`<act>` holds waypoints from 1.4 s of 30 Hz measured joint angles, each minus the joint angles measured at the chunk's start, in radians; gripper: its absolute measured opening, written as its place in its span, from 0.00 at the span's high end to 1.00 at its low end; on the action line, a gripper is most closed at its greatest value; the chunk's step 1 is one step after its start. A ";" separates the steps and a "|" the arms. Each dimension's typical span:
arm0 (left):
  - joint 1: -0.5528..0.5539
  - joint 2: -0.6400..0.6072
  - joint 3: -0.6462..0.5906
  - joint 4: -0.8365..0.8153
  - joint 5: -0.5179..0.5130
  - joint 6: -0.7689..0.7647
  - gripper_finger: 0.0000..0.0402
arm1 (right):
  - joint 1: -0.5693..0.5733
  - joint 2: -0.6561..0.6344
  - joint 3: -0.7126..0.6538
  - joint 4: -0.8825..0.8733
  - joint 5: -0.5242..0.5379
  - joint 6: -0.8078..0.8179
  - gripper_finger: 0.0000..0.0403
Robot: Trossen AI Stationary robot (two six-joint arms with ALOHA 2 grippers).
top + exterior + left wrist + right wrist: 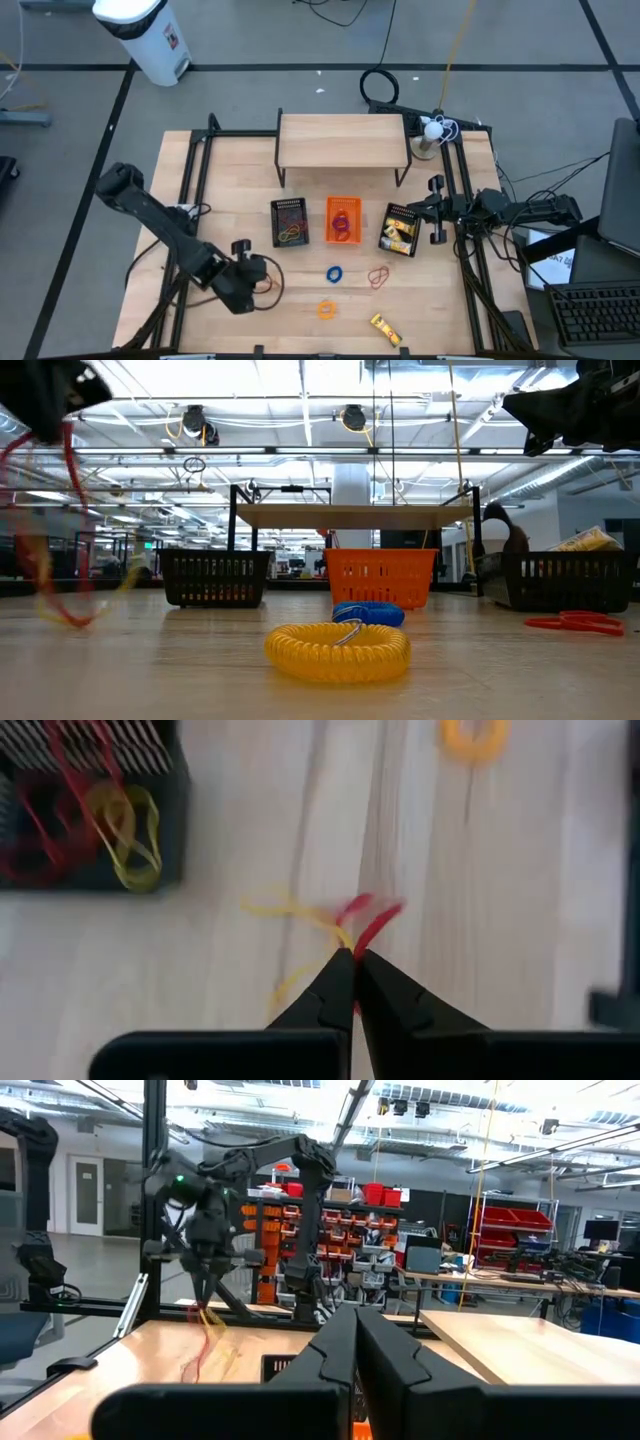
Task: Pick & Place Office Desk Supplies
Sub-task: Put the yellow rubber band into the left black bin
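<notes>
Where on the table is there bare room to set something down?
Bare: the near-left corner, left of the left gripper, and the strip between the shelf and the three trays. Crowded: in front of the orange tray, with blue ring, orange ring, red bands.

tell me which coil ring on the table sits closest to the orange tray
The blue coil ring, just in front of the orange tray; the orange coil ring lies farther toward the table's front edge.

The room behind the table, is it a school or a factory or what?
Probably a robot lab or workshop, not a school. Behind the wooden table there is a high ceiling with long strip lights, shelves of red storage bins, and workbenches with gear on them.
</notes>
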 joint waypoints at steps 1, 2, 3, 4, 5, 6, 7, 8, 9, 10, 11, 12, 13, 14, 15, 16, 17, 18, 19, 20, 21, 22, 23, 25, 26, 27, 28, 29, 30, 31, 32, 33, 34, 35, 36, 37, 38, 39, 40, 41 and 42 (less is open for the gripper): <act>0.000 0.014 -0.001 -0.007 0.013 -0.005 0.96 | 0.000 0.000 0.000 0.000 0.000 0.000 0.99; 0.001 0.025 -0.001 -0.007 0.021 -0.004 0.95 | 0.000 0.000 0.000 -0.001 0.000 0.000 0.99; 0.002 0.033 -0.001 -0.004 0.022 -0.002 0.95 | 0.000 0.000 0.000 -0.001 0.000 0.000 0.99; 0.003 0.038 -0.001 -0.001 0.022 -0.001 0.95 | 0.000 0.000 0.000 -0.001 0.000 0.000 0.99; 0.003 0.041 -0.001 -0.001 0.022 -0.001 0.95 | 0.000 0.000 0.000 -0.001 0.000 0.000 0.99; 0.003 0.045 -0.001 -0.002 0.022 -0.001 0.95 | 0.000 0.000 0.000 -0.001 0.000 0.000 0.99; 0.005 0.047 -0.001 -0.001 0.022 -0.001 0.95 | 0.000 0.000 0.000 -0.001 0.000 0.000 0.99; 0.005 0.047 -0.001 -0.001 0.022 0.001 0.95 | 0.000 0.000 0.000 -0.001 0.000 0.000 0.99; 0.006 0.047 -0.001 0.000 0.022 0.002 0.95 | 0.000 0.000 0.000 -0.001 0.000 0.000 0.99; 0.006 0.046 -0.001 -0.001 0.022 0.002 0.95 | 0.000 0.000 0.000 -0.001 0.000 0.000 0.99; 0.006 0.046 -0.001 -0.002 0.021 0.003 0.95 | 0.000 0.000 0.000 -0.001 0.000 0.000 0.99; 0.006 0.047 -0.001 -0.005 0.018 0.007 0.95 | 0.000 0.000 0.000 -0.001 0.000 0.000 0.99; 0.006 0.047 -0.001 -0.006 0.015 0.014 0.95 | 0.000 0.000 0.000 -0.001 0.000 0.000 0.99; 0.006 0.046 -0.001 -0.006 0.011 0.014 0.95 | 0.000 0.000 0.000 -0.001 0.000 0.000 0.99; 0.006 0.046 -0.001 -0.006 0.010 0.011 0.95 | 0.000 0.000 0.000 -0.001 0.000 0.000 0.99; 0.006 0.046 -0.001 -0.006 0.014 0.003 0.95 | 0.000 0.000 0.000 -0.001 0.000 0.000 0.99; 0.006 0.046 -0.001 -0.006 0.024 -0.003 0.94 | 0.000 0.000 0.000 -0.001 0.000 0.000 0.99; 0.006 0.046 -0.001 -0.006 0.035 -0.005 0.94 | 0.000 0.000 0.000 -0.001 0.000 0.000 0.99; 0.006 0.046 -0.001 -0.007 0.043 -0.006 0.93 | 0.000 0.000 0.000 -0.001 0.000 0.000 0.99; 0.006 0.046 -0.001 -0.012 0.050 -0.009 0.90 | 0.000 0.000 0.000 -0.001 0.000 0.000 0.99; 0.006 0.046 -0.001 -0.026 0.050 -0.018 0.88 | 0.000 0.000 0.000 -0.001 0.000 0.000 0.99; 0.006 0.046 -0.001 -0.046 0.049 -0.036 0.85 | 0.000 0.000 0.000 -0.001 0.000 0.000 0.99; 0.006 0.046 -0.001 -0.072 0.048 -0.061 0.81 | 0.000 0.000 0.000 -0.001 0.000 0.000 0.99; 0.006 0.046 -0.001 -0.132 0.044 -0.108 0.73 | 0.000 0.000 0.000 -0.001 0.000 0.000 0.99; 0.006 0.046 -0.001 -0.151 0.039 -0.128 0.69 | 0.000 0.000 0.000 -0.001 0.000 0.000 0.99; 0.006 0.046 -0.005 -0.160 0.029 -0.145 0.65 | 0.000 0.000 0.000 -0.001 0.000 0.000 0.99; 0.006 0.046 -0.009 -0.164 0.022 -0.157 0.61 | 0.000 0.000 0.000 0.000 0.000 0.000 0.99; 0.006 0.046 -0.013 -0.165 0.021 -0.161 0.57 | 0.000 0.000 0.000 0.000 0.000 0.000 0.99; 0.006 0.046 -0.017 -0.160 0.019 -0.156 0.54 | 0.000 0.000 0.000 0.000 0.000 0.000 0.99; 0.006 0.046 -0.020 -0.148 0.016 -0.141 0.51 | 0.000 0.000 0.000 0.000 0.000 0.000 0.99; 0.006 0.046 -0.027 -0.121 0.006 -0.125 0.48 | 0.000 0.000 0.000 0.000 0.000 0.000 0.99; 0.006 0.046 -0.038 -0.080 -0.006 -0.111 0.46 | 0.000 0.000 0.000 0.002 0.000 0.000 0.99; 0.012 0.046 -0.051 -0.031 -0.011 -0.101 0.45 | 0.000 0.000 0.000 0.003 0.000 0.000 0.99; 0.023 0.046 -0.065 0.013 -0.009 -0.101 0.44 | 0.000 0.000 0.000 0.003 0.000 0.000 0.99; 0.038 0.050 -0.078 0.054 -0.003 -0.101 0.43 | 0.000 0.000 0.000 0.003 0.000 0.000 0.99; 0.057 0.058 -0.089 0.090 0.007 -0.101 0.43 | 0.000 0.000 0.000 0.003 0.000 0.000 0.99; 0.072 0.068 -0.101 0.119 0.018 -0.097 0.43 | 0.000 0.000 0.000 0.003 0.000 0.000 0.99; 0.085 0.079 -0.114 0.133 0.026 -0.089 0.43 | 0.000 0.000 0.000 0.003 0.000 0.000 0.99; 0.098 0.093 -0.121 0.140 0.031 -0.084 0.44 | 0.000 0.000 0.000 0.003 0.000 0.000 0.99; 0.113 0.106 -0.125 0.138 0.034 -0.082 0.44 | 0.000 0.000 0.000 0.003 0.000 0.000 0.99; 0.127 0.119 -0.126 0.130 0.036 -0.083 0.45 | 0.000 0.000 0.000 0.003 0.000 0.000 0.99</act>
